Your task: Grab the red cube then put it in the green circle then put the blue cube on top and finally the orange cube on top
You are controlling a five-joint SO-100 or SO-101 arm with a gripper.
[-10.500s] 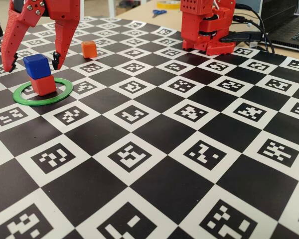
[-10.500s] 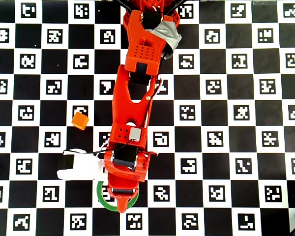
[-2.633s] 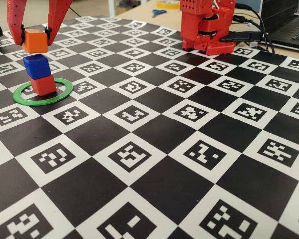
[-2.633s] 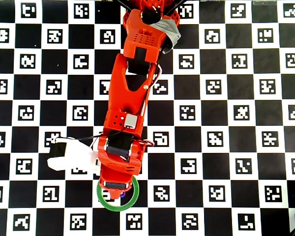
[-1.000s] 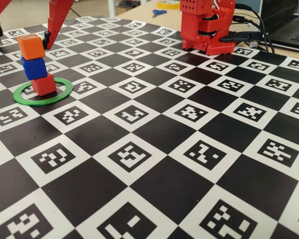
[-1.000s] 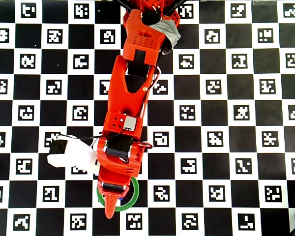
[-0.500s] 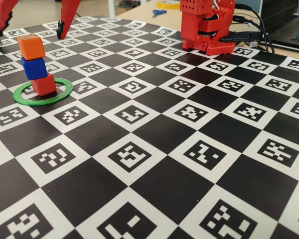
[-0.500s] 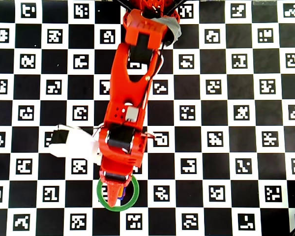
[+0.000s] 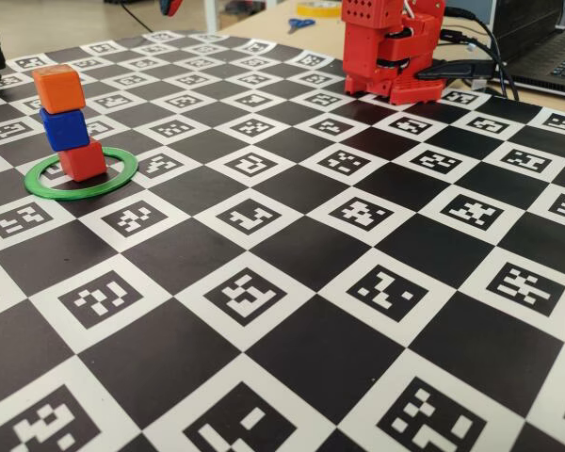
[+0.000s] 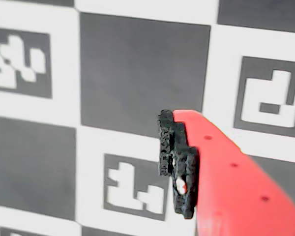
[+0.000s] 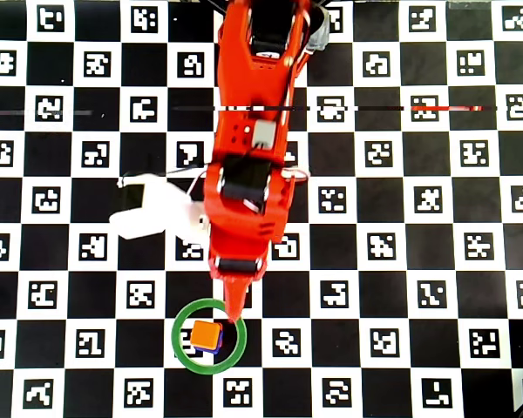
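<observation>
In the overhead view, red cube hidden beneath orange cube; fingers clenched, empty.

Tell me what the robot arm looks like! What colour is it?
The arm is bright red plastic, chunky and boxy. Its gripper has a smooth red finger with small dimples and a bumpy black pad. A white camera mount sticks out sideways, and black cables trail from its base.

**Three cubes stacked in the ring**

In the fixed view the red cube sits inside the ring at the table's left. The blue cube rests on it, the orange cube on top. The arm's base stands far right, behind.
</observation>
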